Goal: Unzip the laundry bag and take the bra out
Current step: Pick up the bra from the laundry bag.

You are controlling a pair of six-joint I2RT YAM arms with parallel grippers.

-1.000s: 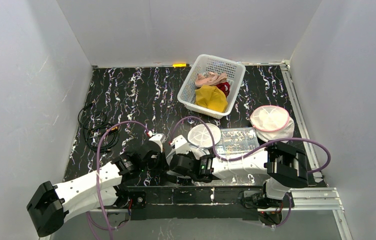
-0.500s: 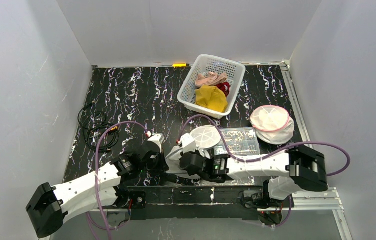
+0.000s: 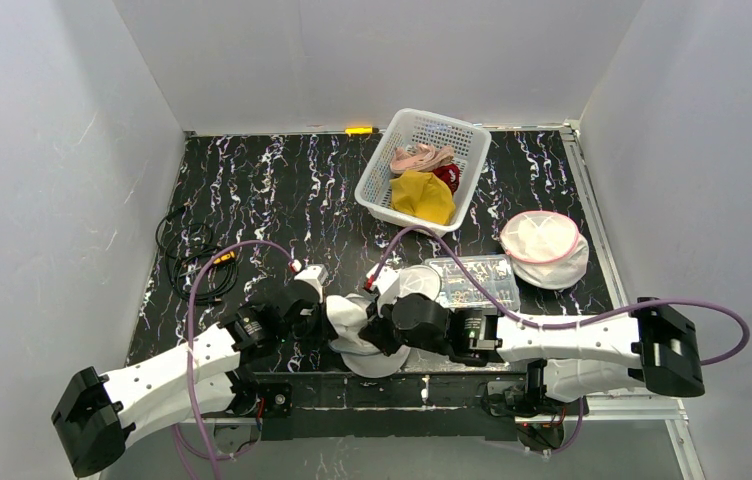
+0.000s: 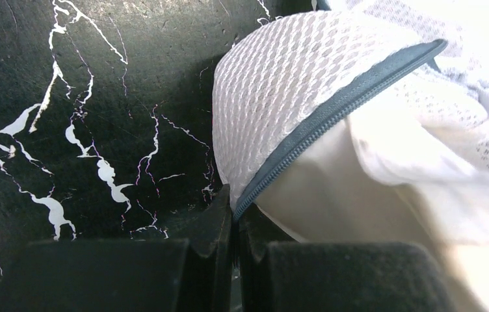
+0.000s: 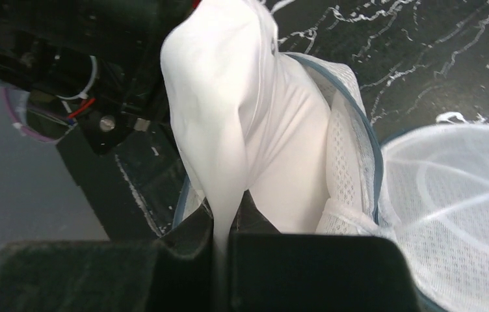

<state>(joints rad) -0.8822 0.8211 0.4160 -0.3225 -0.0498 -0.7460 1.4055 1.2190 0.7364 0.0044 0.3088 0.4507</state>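
At the table's [image 3: 252,190] near middle, the mesh laundry bag [image 4: 281,84] is being pinched at its zipper edge [image 4: 323,120] by the clenched left gripper [image 4: 232,218] while the bra [image 5: 229,117], likely soft, light and stretchy, is being clamped by a bunched fold in the right gripper [image 5: 222,237].

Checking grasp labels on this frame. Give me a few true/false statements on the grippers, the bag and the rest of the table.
1. The right gripper is shut on a white garment that sticks out of the laundry bag. True.
2. The left gripper is open and clear of the bag. False: it is shut on the bag's grey zipper edge.
3. The white basket holds a yellow garment. True.
4. The pink-rimmed mesh bag lies in the basket. False: it lies on the table, apart from the basket.
5. The laundry bag is zipped shut. False: its zipper gapes around the garment.
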